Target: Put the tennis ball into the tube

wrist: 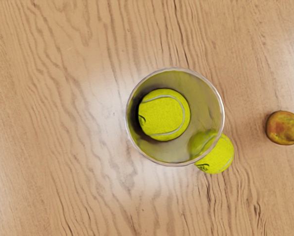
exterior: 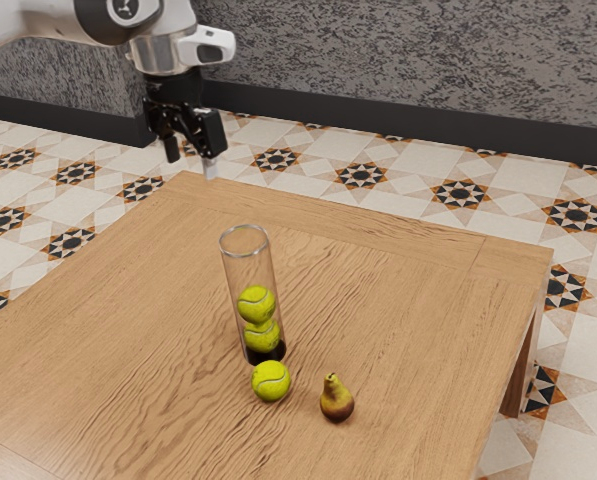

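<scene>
Could read no word, brand, label or number anywhere. Made out a small dark mark (wrist: 142,118) on the upper tennis ball (wrist: 166,114) inside the tube (wrist: 176,70), too small to read. Noticed a similar dark squiggle (wrist: 203,167) on the loose tennis ball (wrist: 220,158) just beside the tube, equally illegible. Saw a pale emblem (exterior: 126,8) on the arm's dark joint cover (exterior: 113,14), well above the tube, with no legible lettering.

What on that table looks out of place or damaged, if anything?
Nothing looks spilled or damaged. The tube stands upright; a tennis ball sits outside it, awaiting the task. Only the pear seems odd beside tennis gear.
</scene>
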Controlling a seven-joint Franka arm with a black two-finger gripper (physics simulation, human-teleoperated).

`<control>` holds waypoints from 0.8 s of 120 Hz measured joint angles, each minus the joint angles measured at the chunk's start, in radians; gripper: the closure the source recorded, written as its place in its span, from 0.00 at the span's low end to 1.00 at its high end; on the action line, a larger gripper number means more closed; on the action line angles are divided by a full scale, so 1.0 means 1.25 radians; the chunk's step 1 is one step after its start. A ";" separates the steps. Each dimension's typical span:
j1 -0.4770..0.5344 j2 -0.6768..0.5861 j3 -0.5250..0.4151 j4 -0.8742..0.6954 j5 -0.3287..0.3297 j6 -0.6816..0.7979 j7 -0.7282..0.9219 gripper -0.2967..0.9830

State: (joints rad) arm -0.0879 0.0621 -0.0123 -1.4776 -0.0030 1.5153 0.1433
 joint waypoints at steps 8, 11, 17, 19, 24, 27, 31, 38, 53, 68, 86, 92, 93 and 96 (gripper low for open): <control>0.004 0.000 0.000 0.000 0.000 0.001 0.001 0.23; 0.005 0.000 0.000 0.000 0.000 0.001 0.002 0.23; 0.006 0.000 0.000 0.000 0.000 0.001 0.003 0.23; 0.006 0.000 0.000 0.000 0.000 0.001 0.003 0.23; 0.005 0.000 -0.001 0.000 0.000 0.001 0.004 0.23; 0.004 0.000 -0.001 0.000 0.000 0.001 0.004 0.23; 0.003 0.000 -0.001 0.000 0.002 -0.001 0.005 0.23; 0.002 -0.002 -0.001 -0.002 0.003 -0.011 0.006 0.23; 0.035 -0.047 -0.047 -0.048 0.008 -0.025 0.021 0.23; 0.026 -0.150 -0.083 -0.182 0.011 0.010 0.086 0.23; -0.013 -0.191 -0.104 -0.319 0.009 0.125 0.211 0.23; -0.013 -0.204 -0.106 -0.358 0.009 0.174 0.258 0.23; -0.013 -0.205 -0.106 -0.366 0.008 0.184 0.266 0.23; -0.013 -0.208 -0.106 -0.387 0.007 0.212 0.292 0.23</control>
State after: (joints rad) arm -0.1037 -0.1977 -0.1450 -1.9612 0.0062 1.7808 0.5085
